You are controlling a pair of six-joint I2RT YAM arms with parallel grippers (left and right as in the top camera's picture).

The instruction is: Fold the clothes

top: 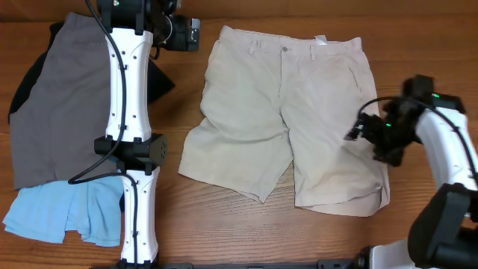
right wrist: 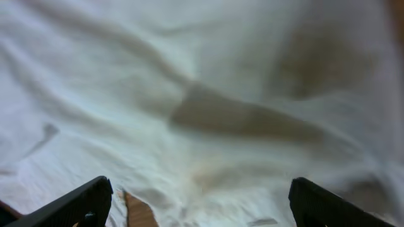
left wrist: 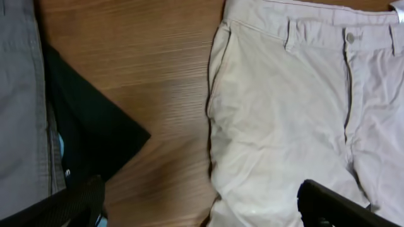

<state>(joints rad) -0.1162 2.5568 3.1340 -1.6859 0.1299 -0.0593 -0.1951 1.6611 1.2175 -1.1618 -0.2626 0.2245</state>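
My right claw [right wrist: 202, 211] is hanging released, its two fingers [right wrist: 79, 202] spread wide with nothing between them. It is hovering low over the khaki shorts [top: 284, 112], above the outer part of the leg on my right-arm side. From the wrist, the pale, creased cloth is filling almost the whole view beneath it.

My left claw [left wrist: 202, 211] is also standing open and gripping nothing. It is hovering just beside the khaki shorts' waistband corner, over the bare wooden table [top: 224, 224].

The khaki shorts are lying flat in the middle of the table. The buttoned waistband is lying away from my bases, the white label [top: 321, 41] is showing at it, and both legs are pointing back toward me.

The black garment [left wrist: 95, 139] is poking out just beyond my left claw, apart from the khaki shorts. It is lying partly under the grey shorts [top: 63, 97], which are farther out on that side. The light-blue shorts [top: 60, 213] are lying well apart from the khaki pair, touching the grey shorts' near edge.
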